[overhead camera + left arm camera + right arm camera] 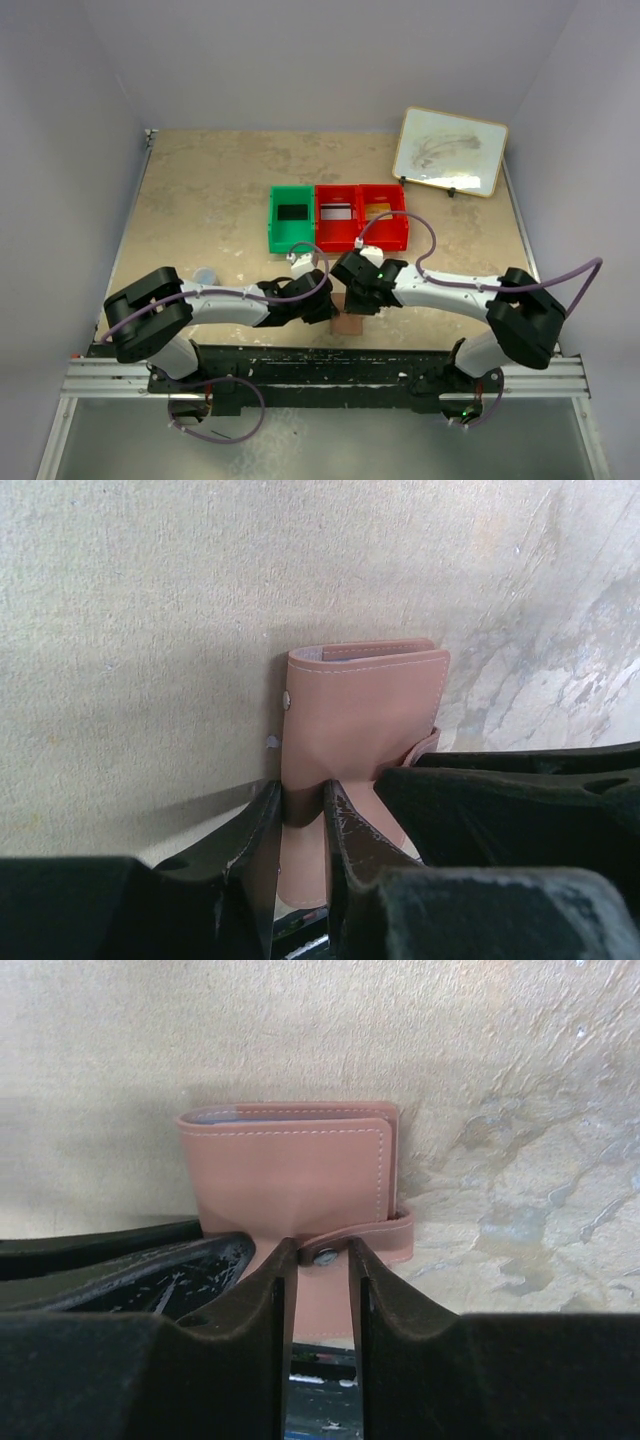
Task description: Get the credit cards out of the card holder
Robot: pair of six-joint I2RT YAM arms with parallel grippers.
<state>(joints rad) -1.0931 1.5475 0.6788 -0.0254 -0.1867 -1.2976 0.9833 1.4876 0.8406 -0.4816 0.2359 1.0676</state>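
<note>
Card holder (365, 715), left claw (302, 800) clamped on its edge, right claw (322, 1255) straddling it, grip unclear

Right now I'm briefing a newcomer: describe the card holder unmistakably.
On the beige table, look nearer than the green and two red plastic bins. Between the black left gripper and right gripper is the tan-pink leather-like bifold wallet, the only soft, stitched thing, with a snap strap.

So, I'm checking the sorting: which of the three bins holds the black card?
The green bin, leftmost in the row. The middle red bin holds a pale card, the right red bin a yellowish one.
</note>
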